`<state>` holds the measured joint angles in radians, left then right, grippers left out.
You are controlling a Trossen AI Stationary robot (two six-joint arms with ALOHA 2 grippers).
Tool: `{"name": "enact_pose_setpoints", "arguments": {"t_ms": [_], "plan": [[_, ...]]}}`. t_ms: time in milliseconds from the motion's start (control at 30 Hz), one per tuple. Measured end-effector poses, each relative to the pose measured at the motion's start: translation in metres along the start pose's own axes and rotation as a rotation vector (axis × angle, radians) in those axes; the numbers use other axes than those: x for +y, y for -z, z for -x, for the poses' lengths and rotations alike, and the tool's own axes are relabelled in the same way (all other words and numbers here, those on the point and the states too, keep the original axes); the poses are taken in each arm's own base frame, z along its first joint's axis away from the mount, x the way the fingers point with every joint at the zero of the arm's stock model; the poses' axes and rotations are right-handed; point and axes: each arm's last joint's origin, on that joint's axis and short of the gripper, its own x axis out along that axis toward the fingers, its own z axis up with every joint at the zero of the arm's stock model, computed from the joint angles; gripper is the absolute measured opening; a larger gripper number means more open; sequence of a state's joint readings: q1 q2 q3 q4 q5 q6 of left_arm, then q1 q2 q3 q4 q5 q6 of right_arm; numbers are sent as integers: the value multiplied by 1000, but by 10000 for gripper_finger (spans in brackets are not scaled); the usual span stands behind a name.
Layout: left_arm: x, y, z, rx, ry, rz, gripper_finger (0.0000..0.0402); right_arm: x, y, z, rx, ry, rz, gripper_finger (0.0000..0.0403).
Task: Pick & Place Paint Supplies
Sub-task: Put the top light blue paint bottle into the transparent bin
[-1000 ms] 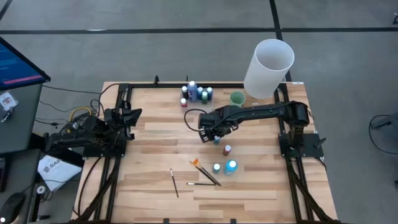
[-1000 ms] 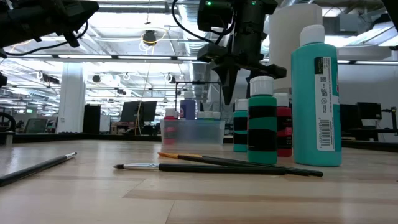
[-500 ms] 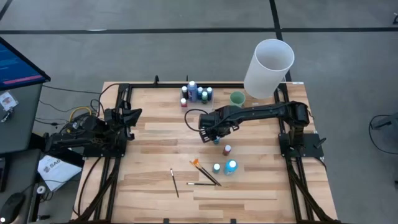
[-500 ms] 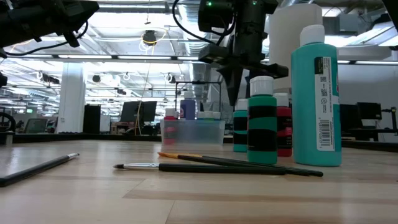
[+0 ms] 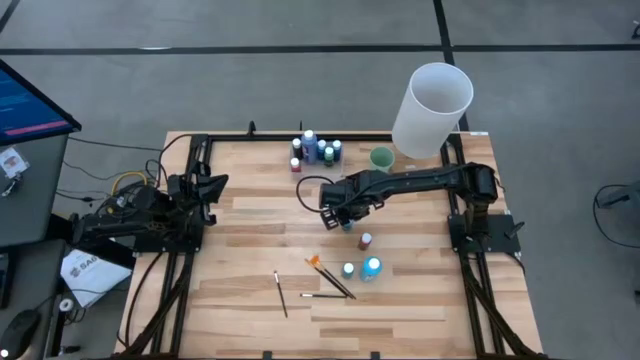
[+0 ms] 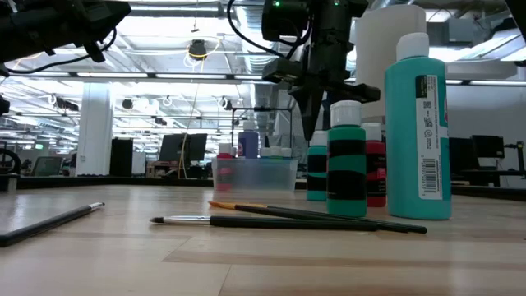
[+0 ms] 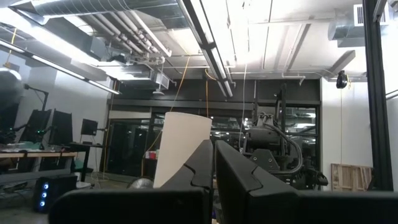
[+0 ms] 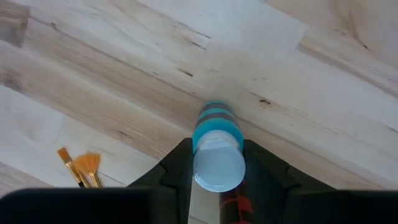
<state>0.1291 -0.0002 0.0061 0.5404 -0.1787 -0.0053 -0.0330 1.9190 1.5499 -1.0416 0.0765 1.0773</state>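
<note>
My right gripper (image 5: 340, 218) (image 8: 217, 186) points down and grips a small teal bottle (image 5: 348, 227) (image 8: 216, 127) that stands on its base mid-table. Its fingers flank the bottle's pale cap (image 8: 218, 163). In the low view the right gripper (image 6: 317, 123) sits at the top of that bottle (image 6: 318, 168). A red-brown bottle (image 5: 366, 241) and two more teal bottles (image 5: 372, 267) stand nearer the near edge. Dark brushes (image 5: 330, 280) and an orange one (image 5: 314, 262) lie flat there. My left gripper (image 7: 214, 171) is shut and parked at the table's left (image 5: 205, 188). My right gripper comes from above, pointing down, with one finger (image 8: 177, 171) on each side of the upright teal bottle's cap. The fingers grip the cap. The bottle stands on the table.
A clear bin (image 6: 255, 174) with several bottles (image 5: 315, 150) sits at the far edge, beside the pale green cup (image 5: 381, 158) and the tall white cylinder (image 5: 432, 100). Another lone brush (image 5: 280, 294) lies toward the near left. Bare wood stretches across the table's left half.
The right gripper has closed on the small teal bottle's cap. Nothing else has moved.
</note>
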Motion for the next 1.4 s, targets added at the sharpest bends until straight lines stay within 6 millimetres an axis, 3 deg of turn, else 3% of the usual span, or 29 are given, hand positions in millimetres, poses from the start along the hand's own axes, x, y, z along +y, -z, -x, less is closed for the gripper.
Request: {"name": "enact_pose_setpoints", "arguments": {"t_ms": [267,467,667,933,1167,1400], "plan": [[0,0,0,0,0,0,2,8,-18,24,-77,-65,45,106],[0,0,0,-1,0,0,2,2,-53,61,-146,-125,32,106],[0,0,0,0,0,0,2,-18,-92,84,-222,-168,-26,106],[0,0,0,-1,0,0,2,-49,-127,83,-239,-160,-112,107],[0,0,0,-1,0,0,2,-63,-140,82,-247,-147,-159,114],[0,0,0,-1,0,0,2,-53,-149,47,-194,-115,-148,116]]}}
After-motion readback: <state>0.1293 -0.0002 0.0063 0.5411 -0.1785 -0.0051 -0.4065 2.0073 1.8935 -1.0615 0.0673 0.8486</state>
